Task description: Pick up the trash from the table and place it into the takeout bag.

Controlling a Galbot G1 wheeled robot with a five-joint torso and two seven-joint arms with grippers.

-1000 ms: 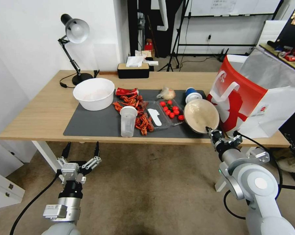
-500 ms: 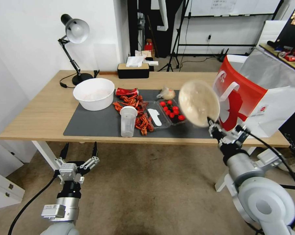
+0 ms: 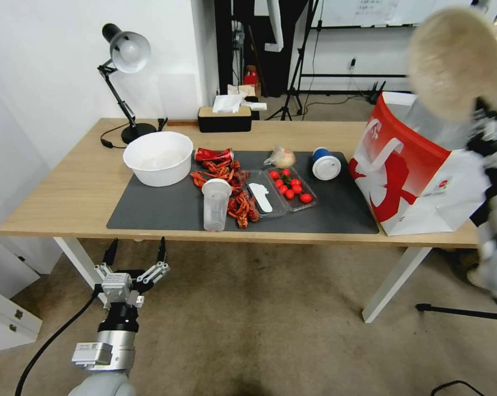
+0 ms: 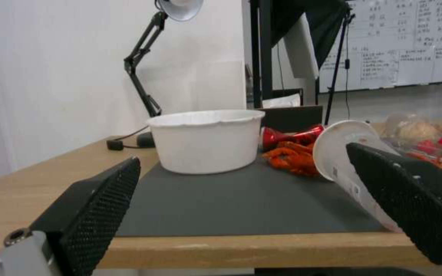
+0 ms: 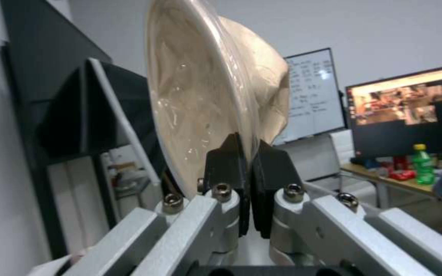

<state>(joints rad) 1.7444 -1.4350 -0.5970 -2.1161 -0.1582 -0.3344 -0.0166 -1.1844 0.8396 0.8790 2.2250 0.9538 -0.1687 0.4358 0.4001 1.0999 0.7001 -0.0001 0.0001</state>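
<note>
High over the red-and-white takeout bag [image 3: 419, 170], my right gripper [image 3: 482, 110] is shut on the rim of the tan paper bowl [image 3: 457, 60], held on edge. The right wrist view shows the pads [image 5: 231, 161] pinching the bowl [image 5: 195, 96]. On the table's [image 3: 77, 187] grey mat lie the blue-and-white cup [image 3: 325, 163], the clear plastic cup [image 3: 216, 204], the red can [image 3: 213, 154] and the small clear food bag [image 3: 282, 158]. My left gripper [image 3: 137, 254] hangs open in front of the table's front edge, facing the large white bowl.
A large white bowl [image 3: 158, 158], red crayfish shells [image 3: 231, 187] and a clear tray of tomatoes [image 3: 289, 187] share the mat. A desk lamp [image 3: 124, 60] and a tissue box [image 3: 224, 116] stand along the far edge.
My right arm has lifted the tan bowl off the mat, up and to the right above the bag, leaving the blue-and-white cup in full view. The left arm has stayed put.
</note>
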